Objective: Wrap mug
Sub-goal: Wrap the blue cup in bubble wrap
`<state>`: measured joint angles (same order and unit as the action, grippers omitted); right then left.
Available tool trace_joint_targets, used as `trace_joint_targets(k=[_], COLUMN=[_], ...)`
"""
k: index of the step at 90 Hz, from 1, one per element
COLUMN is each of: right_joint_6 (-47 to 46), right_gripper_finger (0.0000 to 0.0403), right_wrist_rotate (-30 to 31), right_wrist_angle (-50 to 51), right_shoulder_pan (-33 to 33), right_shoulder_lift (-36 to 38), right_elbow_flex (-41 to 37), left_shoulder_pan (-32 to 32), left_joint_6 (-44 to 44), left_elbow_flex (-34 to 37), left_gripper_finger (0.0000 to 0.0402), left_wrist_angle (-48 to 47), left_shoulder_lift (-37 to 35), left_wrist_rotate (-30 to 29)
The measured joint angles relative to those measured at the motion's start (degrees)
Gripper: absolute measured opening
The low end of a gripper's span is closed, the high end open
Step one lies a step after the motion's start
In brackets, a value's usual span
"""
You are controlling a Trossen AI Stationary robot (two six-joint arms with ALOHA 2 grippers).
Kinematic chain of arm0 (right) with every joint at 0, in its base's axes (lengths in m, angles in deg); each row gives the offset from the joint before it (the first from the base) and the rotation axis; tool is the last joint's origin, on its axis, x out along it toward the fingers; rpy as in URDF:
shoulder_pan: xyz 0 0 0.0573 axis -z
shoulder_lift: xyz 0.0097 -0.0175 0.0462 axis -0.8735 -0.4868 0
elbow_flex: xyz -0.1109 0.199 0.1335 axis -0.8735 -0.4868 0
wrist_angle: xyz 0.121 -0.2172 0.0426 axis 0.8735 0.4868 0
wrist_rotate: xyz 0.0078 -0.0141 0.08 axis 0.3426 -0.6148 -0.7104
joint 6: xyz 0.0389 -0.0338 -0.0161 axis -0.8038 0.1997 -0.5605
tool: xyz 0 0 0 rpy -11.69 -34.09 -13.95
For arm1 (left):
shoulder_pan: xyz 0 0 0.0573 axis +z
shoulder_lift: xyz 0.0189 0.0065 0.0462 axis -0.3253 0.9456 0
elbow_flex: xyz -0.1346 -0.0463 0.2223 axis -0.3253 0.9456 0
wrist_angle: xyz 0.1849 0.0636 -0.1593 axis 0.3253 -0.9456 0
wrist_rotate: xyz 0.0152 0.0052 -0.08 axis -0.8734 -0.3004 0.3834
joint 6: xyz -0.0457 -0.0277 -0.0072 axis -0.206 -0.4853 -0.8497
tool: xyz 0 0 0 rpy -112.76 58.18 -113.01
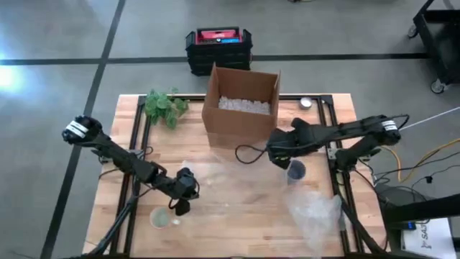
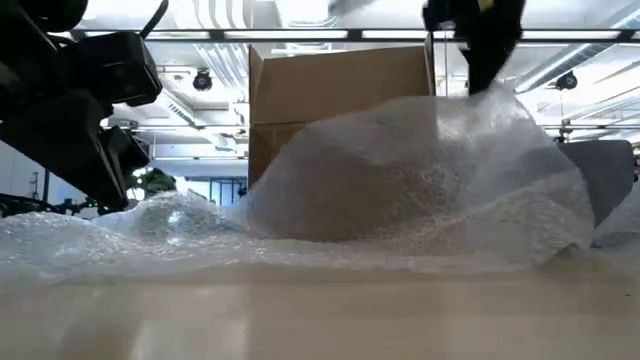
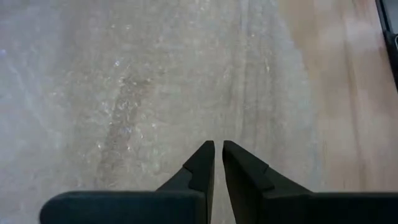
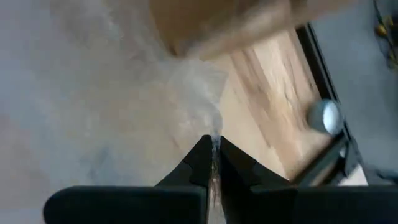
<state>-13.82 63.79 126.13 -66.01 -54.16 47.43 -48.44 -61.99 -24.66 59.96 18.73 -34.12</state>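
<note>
High view: the right claw (image 1: 277, 157) hangs over the middle of the bench (image 1: 237, 223), just near of the cardboard box (image 1: 241, 103), and the right wrist view shows its fingers (image 4: 200, 160) pressed together on a thin edge of the bubble wrap sheet (image 1: 223, 180), which rises to them in a peak. In the low view the sheet (image 2: 420, 180) stands up like a tent in front of the box (image 2: 340, 85). A grey cup (image 1: 295, 171) stands on the bench just near and right of that claw, beside a crumpled heap of wrap (image 1: 316, 212) at the near right. The left claw (image 1: 181, 196) sits low at the sheet's near left edge; in the left wrist view its fingers (image 3: 198, 165) are nearly together, with only a narrow gap and nothing between them, above the wrap (image 3: 137, 93). A small plant (image 1: 164, 106) lies at the far left.
</note>
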Motion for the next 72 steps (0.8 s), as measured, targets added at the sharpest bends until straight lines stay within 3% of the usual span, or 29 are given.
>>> trace_joint_targets(k=[28, 45, 55, 72], right_joint_6=[-0.38, -0.2, 0.46, 3.81], right_gripper_finger=[0.0, 0.0006, 0.0035, 0.0124], right_wrist_rotate=[0.03, 0.0, -1.24, -4.56], right_wrist_angle=[-5.97, -7.47, -7.42, -6.59], right_shoulder_pan=[1.44, 1.46, 1.46, 1.44], right_shoulder_lift=[0.0, 0.0, 0.0, 0.13], right_elbow_flex=[-7.99, -8.54, -7.05, -4.07], left_shoulder_pan=[0.19, 0.26, 0.24, 0.24], left_joint_6=[-1.18, -6.27, -7.93, -7.5], left_elbow_flex=[1.69, 1.48, 1.47, 1.77], left_gripper_finger=[0.002, 0.002, 0.002, 0.002], left_wrist_angle=[-0.11, -7.16, -11.29, -12.92], left_shoulder_lift=[2.5, 3.82, 2.2, -0.54], left_wrist_rotate=[-1.53, 0.19, 1.37, 3.02])
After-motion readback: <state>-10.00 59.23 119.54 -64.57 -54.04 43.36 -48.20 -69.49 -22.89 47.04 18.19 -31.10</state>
